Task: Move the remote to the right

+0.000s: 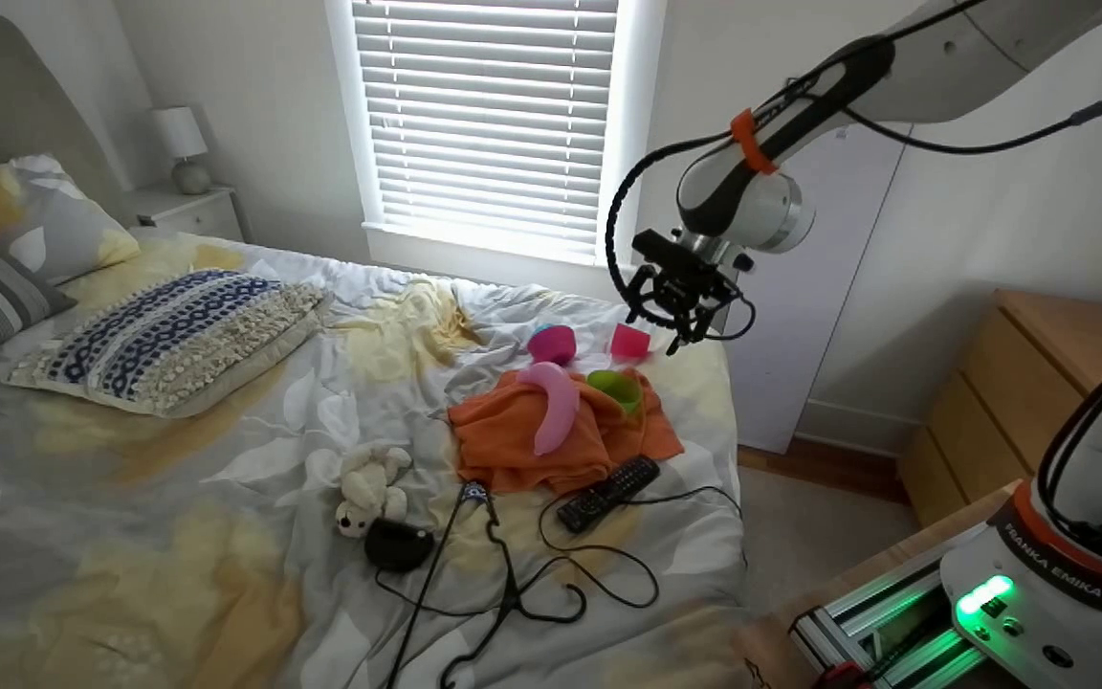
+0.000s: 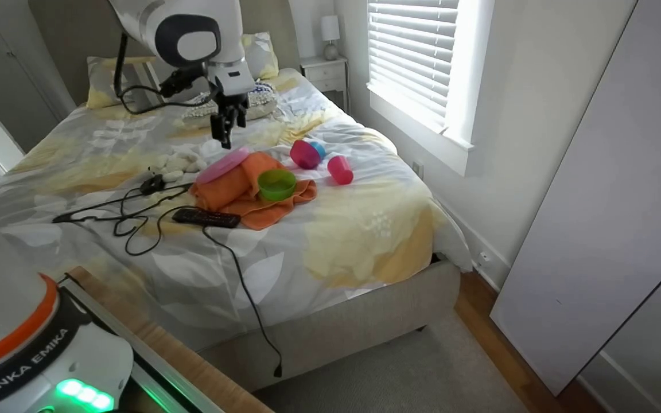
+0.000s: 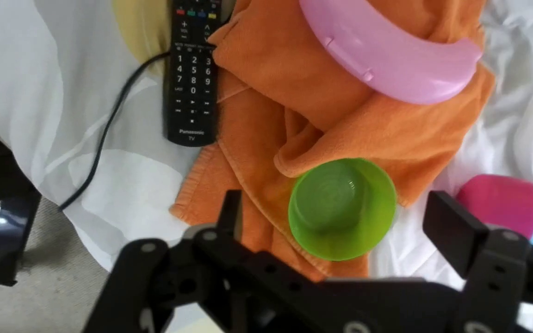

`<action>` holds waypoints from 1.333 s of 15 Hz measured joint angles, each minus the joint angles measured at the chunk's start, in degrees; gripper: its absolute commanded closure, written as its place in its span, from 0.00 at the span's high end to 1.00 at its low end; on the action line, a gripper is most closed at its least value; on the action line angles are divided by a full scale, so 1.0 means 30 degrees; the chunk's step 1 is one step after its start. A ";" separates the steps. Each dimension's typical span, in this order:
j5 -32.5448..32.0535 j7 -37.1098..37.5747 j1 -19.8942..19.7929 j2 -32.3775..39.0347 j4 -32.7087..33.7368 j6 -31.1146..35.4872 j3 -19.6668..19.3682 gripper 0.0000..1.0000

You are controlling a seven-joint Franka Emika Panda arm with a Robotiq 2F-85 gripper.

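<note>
Your hand (image 3: 333,208) is spread wide, nothing in it. Remote (image 3: 192,76) lies beside the orange cloth (image 3: 363,129); prob. nothing done yet: grasp, move R & release all left.

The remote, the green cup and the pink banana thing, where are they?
Remote (image 3: 192,71), wrist view, on its number buttons.
Green cup (image 3: 338,206), wrist view, on its inside bottom.
Pink banana thing (image 1: 562,407), in an exterior view, mid-curve.

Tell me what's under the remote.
The remote lies on the patterned bedspread, and a black cable shows at both its long sides, so it probably passes beneath. Its body covers the rest: whether the orange cloth beside it reaches underneath, I cannot tell.
</note>
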 measured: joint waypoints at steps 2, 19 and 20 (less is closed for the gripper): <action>-0.0157 0.1836 0.0277 0.0852 -0.0890 0.1628 -0.0075 1.00; -0.0028 0.2023 -0.0003 0.4263 -0.0534 0.2305 0.1340 1.00; 0.0036 0.1520 -0.0052 0.4703 -0.0156 0.2191 0.1663 1.00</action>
